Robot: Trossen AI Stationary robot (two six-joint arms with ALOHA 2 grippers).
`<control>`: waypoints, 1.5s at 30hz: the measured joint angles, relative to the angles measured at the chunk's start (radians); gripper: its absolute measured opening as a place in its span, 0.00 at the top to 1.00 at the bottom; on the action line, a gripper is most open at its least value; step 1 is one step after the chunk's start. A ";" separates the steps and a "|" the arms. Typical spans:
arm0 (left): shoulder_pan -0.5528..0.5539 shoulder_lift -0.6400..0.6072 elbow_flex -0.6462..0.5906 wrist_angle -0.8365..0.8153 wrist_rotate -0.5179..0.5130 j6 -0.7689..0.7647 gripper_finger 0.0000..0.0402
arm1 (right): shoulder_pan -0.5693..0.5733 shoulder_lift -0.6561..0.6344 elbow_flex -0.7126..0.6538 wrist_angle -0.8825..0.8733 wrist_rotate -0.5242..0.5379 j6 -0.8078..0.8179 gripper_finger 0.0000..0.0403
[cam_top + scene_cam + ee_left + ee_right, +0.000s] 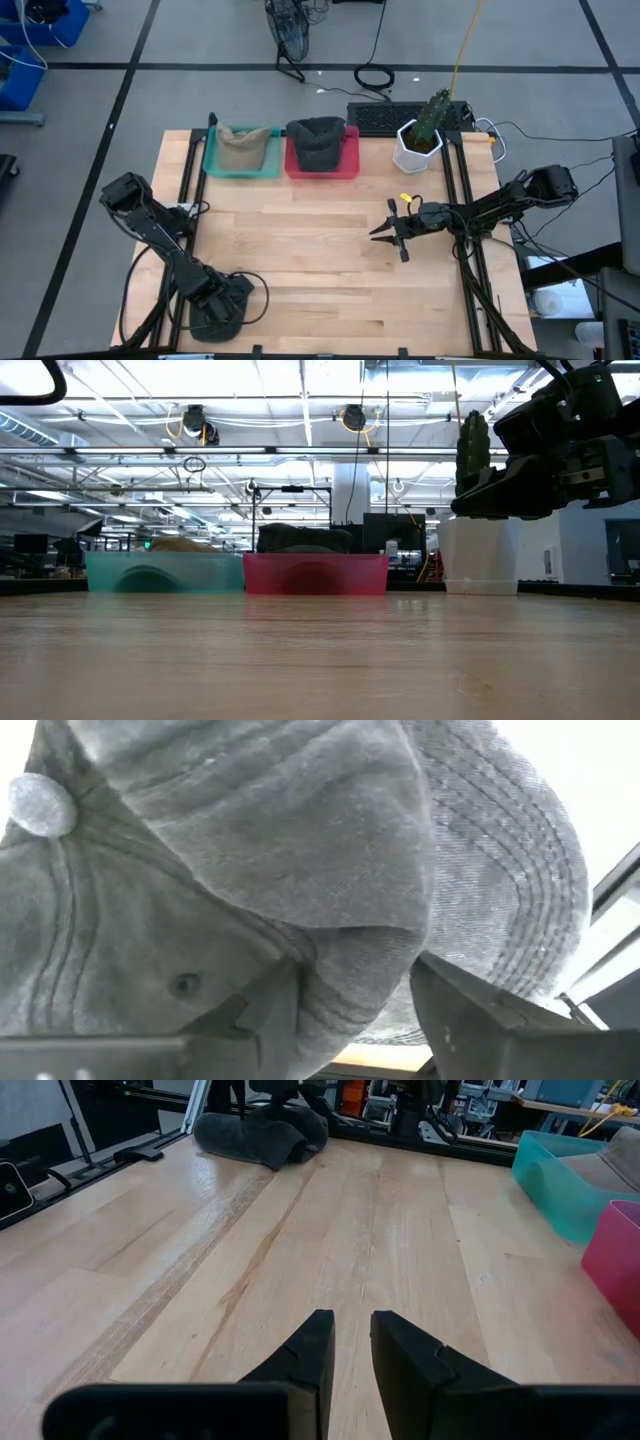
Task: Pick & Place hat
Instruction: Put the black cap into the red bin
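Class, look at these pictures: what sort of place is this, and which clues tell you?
Probably an industrial robotics lab or workshop: exposed ceiling pipes and lights, taped concrete floor, and a wooden workbench carrying robot arms.

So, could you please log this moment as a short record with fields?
left gripper: at the table's near left corner, fingers either side of a fold of a dark grey hat
right gripper: above bare wood right of centre, holding nothing
teal bin: holds a tan hat
red bin: holds a dark hat
white pot: cactus, right of the red bin
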 joint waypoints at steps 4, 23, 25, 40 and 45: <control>0.003 0.000 0.000 0.001 0.032 0.035 0.67 | 0.000 0.000 0.000 0.000 0.000 0.000 0.85; 0.287 -0.001 0.126 -0.163 -0.014 0.371 0.97 | 0.000 0.000 0.000 0.016 0.000 0.000 0.85; 0.337 -0.001 0.182 -0.232 -0.089 0.460 0.96 | 0.000 0.000 0.000 0.024 0.000 0.000 0.85; 0.895 -0.001 0.467 -0.319 -0.495 1.082 0.98 | 0.000 0.000 0.001 0.017 0.000 0.000 0.85; 1.057 0.001 0.542 -0.187 -0.535 1.250 0.96 | 0.000 0.000 0.001 0.015 0.001 -0.001 0.85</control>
